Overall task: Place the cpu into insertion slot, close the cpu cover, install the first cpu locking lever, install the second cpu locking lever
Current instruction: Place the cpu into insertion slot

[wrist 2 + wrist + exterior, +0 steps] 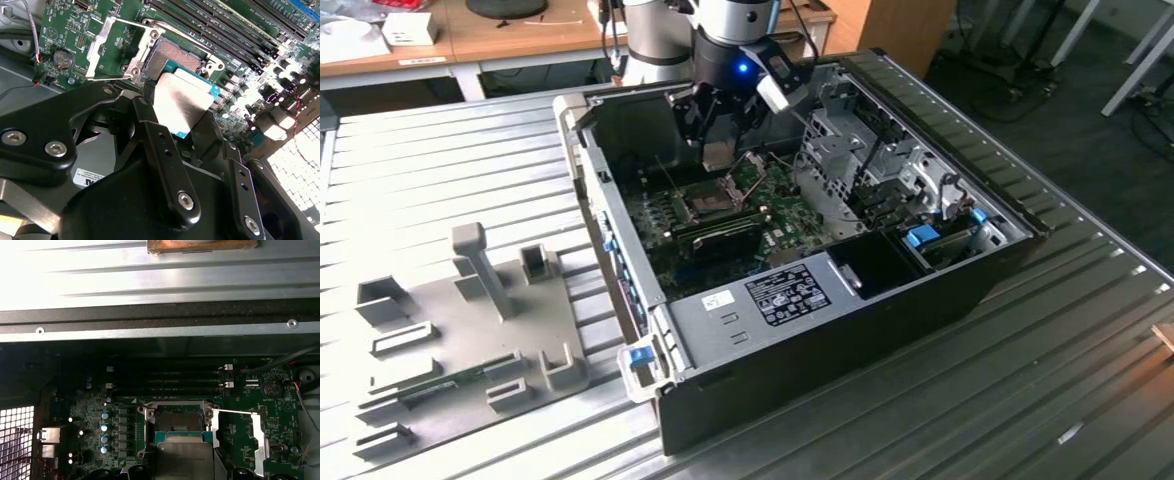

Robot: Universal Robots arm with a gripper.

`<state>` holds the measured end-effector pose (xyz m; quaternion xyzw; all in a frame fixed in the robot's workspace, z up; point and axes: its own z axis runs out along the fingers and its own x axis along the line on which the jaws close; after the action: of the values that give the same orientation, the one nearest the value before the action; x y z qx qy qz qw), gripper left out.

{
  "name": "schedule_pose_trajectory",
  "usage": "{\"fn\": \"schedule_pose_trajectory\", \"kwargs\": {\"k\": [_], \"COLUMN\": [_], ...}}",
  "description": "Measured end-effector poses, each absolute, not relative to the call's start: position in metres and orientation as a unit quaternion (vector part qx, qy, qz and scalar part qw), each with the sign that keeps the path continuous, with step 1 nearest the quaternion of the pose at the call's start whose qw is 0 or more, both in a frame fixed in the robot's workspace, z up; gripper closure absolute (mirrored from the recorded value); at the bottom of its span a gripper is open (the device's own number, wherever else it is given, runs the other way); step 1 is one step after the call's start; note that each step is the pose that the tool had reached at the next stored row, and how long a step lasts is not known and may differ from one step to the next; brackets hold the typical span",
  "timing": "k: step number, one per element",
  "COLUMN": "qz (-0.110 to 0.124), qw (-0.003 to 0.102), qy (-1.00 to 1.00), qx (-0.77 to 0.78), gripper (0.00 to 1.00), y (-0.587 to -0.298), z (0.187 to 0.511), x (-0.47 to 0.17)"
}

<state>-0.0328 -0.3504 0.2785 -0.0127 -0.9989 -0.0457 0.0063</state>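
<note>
Inside the open computer case (854, 330), over the green board, our two fingers (150, 135) are clamped on the edges of the cpu (182, 97). It hangs just above the insertion slot (172, 57), apparently clear of it. We judge the chip tilted against the socket, so a corner could catch the silvery border or press the contacts askew. A slack hold could drop it. We count one cpu, one slot and one cpu cover (102, 42), swung aside.

Arm (724, 30) angled steeply down, tool (716, 148) pointing downward, fingers (150, 130) clamped on the cpu (182, 102).
</note>
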Motion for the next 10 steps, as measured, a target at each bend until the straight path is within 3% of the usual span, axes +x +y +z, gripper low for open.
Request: {"fn": "schedule_pose_trajectory", "kwargs": {"k": [10], "qz": [-0.046], "qw": [0.006], "qy": [-0.999], "qx": [-0.013], "gripper": [0.46], "y": [-0.3504], "z": [0.2757], "x": [-0.0328]}}
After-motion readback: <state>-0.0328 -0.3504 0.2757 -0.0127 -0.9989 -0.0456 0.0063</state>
